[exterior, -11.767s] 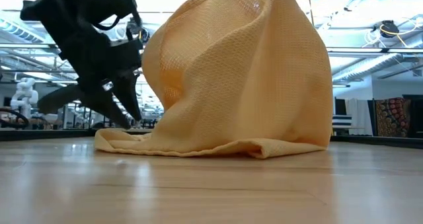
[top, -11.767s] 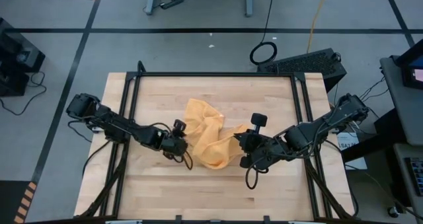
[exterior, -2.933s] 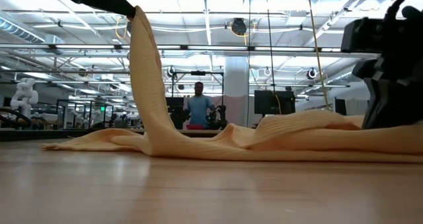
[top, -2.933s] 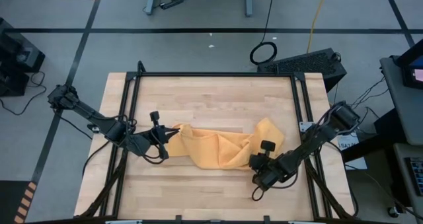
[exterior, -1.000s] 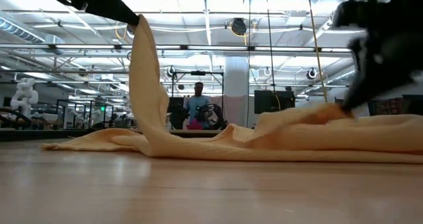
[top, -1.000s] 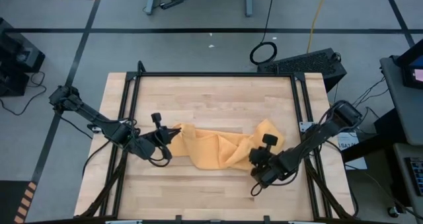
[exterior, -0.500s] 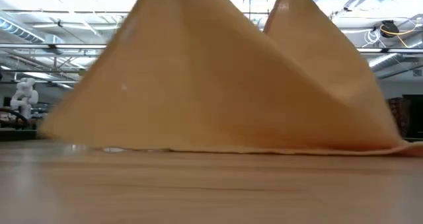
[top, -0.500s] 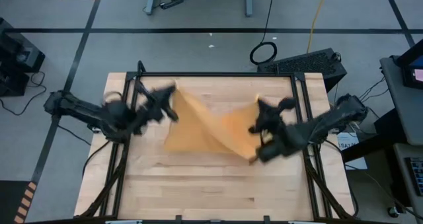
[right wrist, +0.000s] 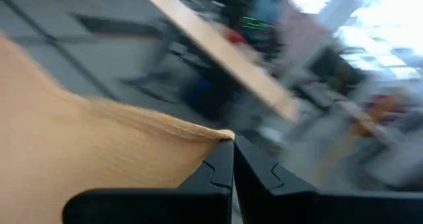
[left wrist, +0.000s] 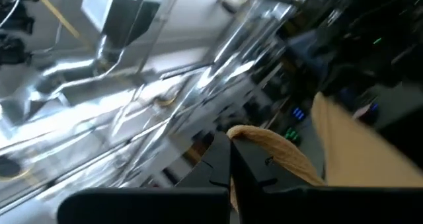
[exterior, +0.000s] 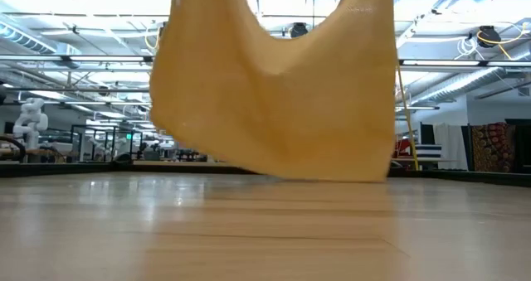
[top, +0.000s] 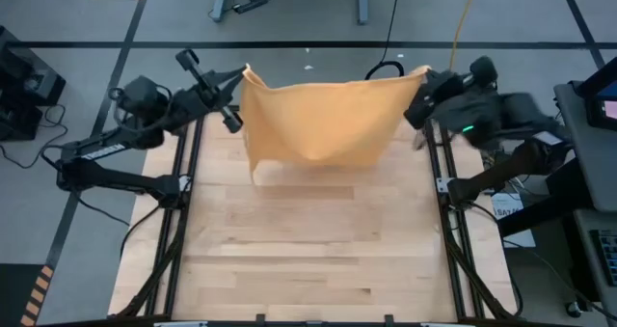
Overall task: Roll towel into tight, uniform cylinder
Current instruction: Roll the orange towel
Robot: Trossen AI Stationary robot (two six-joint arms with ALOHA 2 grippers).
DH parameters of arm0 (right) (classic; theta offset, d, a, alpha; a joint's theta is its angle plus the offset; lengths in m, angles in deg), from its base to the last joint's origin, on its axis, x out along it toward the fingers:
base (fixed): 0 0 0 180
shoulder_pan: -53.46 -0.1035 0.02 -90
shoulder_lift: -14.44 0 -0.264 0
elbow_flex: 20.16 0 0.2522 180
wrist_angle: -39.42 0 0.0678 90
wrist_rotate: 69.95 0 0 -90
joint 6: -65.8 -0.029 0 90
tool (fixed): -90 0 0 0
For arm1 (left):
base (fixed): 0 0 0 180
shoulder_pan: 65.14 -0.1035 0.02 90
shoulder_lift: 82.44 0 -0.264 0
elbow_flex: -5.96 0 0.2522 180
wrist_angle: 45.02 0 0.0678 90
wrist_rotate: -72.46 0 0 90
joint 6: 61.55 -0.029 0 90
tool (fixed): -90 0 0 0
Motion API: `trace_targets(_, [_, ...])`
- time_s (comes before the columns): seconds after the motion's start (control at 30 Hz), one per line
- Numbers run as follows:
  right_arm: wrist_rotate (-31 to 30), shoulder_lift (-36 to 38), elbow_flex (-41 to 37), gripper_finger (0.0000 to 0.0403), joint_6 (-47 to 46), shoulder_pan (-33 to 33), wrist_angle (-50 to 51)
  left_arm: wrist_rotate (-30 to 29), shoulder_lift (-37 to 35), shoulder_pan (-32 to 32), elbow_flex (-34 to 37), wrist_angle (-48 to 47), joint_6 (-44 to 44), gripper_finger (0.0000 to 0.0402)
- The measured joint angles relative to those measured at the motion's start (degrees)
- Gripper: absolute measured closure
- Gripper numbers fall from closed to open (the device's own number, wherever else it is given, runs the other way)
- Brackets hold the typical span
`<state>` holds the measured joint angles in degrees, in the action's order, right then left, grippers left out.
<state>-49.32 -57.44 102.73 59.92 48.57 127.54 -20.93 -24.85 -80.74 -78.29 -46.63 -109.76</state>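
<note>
At the far left of the high view a dark equipment stand (top: 24,81) sits on the grey floor, well clear of the desk (top: 308,240). The left arm reaches up and across from the desk's left rail, and the left gripper (top: 241,73) is clamped shut on the towel's upper left corner, above the desk's far-left corner. In the left wrist view the gripper's two dark fingers (left wrist: 232,178) meet on a rolled edge of yellow cloth, with ceiling ducts behind.

The towel (top: 323,120) hangs spread as a sheet between both arms, over the far edge of the desk. Its top edge sags in the middle, and its lower hem hangs free: the low view shows the towel (exterior: 278,99) clear of the wooden surface, blocking much of the room behind. A white robot figure (exterior: 31,119) stands far off at the left of that room. The bare wood nearer the camera carries nothing.

Behind the towel, on the floor, lies a black cable loop (top: 384,73), partly hidden by the cloth.

The right gripper (top: 421,79) is pinched closed on the upper right corner, over the desk's far-right corner. The right wrist view shows its fingers (right wrist: 228,171) together on the cloth's corner. At the far right stands a grey workstation (top: 588,115).
</note>
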Motion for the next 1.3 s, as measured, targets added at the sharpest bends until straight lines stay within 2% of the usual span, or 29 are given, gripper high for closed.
trace_targets(0.13, [12.38, 1.98, 3.01, 0.0402, 2.23, -1.54, -5.23, 6.8, -1.95, -0.14, -4.68, -8.3, 7.32, 0.0401])
trace_targets(0.3, [23.18, 2.6, 2.48, 0.0402, -5.65, -2.58, 0.39, 17.62, -4.72, -0.17, -6.98, -24.82, 18.69, 0.0401])
trace_targets(0.53, [39.6, 1.65, -6.25, 0.0402, -16.35, -4.95, 6.15, 33.1, -7.26, -0.11, -6.98, -55.45, 28.73, 0.0401])
trace_targets(0.63, [45.86, 1.67, -11.76, 0.0402, -20.01, -7.02, 5.81, 40.72, -7.18, 1.46, -5.47, -63.36, 31.66, 0.0401])
trace_targets(0.77, [50.54, 1.67, -19.4, 0.0402, -25.91, -10.17, 5.78, 46.94, -8.11, 6.08, -0.52, -62.21, 34.88, 0.0401])
trace_targets(0.87, [52.55, 1.69, -25.47, 0.0402, -30.14, -12.73, 5.72, 47.25, -8.2, 10.08, 4.16, -58.4, 36.46, 0.0401])
trace_targets(1.03, [57.52, 1.69, -35.22, 0.0402, -36.19, -16.19, 2.92, 47.25, -7.16, 16.72, 12.6, -46.19, 39.13, 0.0401])
trace_targets(1.3, [65.58, 1.69, -46.53, 0.0403, -43.87, -21.36, -2.84, 47.18, -3.02, 27.46, 21.89, -30.93, 43.32, 0.0401])
